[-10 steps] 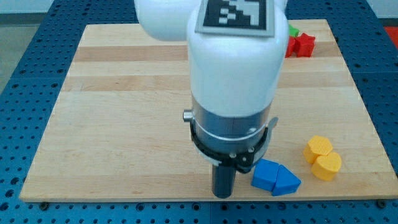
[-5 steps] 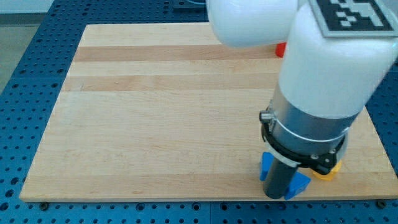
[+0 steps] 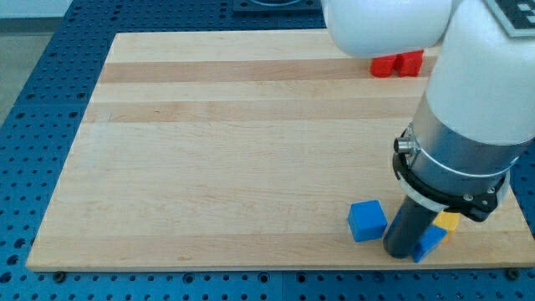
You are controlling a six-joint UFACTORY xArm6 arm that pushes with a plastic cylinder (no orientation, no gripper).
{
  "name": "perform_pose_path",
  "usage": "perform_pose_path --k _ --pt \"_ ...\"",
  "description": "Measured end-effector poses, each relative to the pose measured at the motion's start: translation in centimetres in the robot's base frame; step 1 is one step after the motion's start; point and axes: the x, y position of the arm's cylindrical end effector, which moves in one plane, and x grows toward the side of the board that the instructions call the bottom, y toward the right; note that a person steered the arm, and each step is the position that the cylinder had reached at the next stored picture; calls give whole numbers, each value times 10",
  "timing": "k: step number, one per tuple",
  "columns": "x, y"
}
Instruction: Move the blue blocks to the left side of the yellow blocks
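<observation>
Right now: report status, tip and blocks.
My tip between the blue blocks: blue cube on its left, second blue block touching on its right. Yellow block mostly hidden behind the rod.

No words, numbers, labels or brand names can be read anywhere. The only sign-like marking is a sliver of a black-and-white square-patterned marker (image 3: 520,5) at the view's top right corner, standing on the top of the white robot arm housing (image 3: 489,75); it is cut off by the frame and carries no legible characters.
</observation>
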Motion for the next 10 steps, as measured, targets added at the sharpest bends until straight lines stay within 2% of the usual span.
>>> perform_pose_path --k 1,5,6,10 --pt "0 1" --pt "8 -92" --pt "-11 -97" --pt "-29 -31"
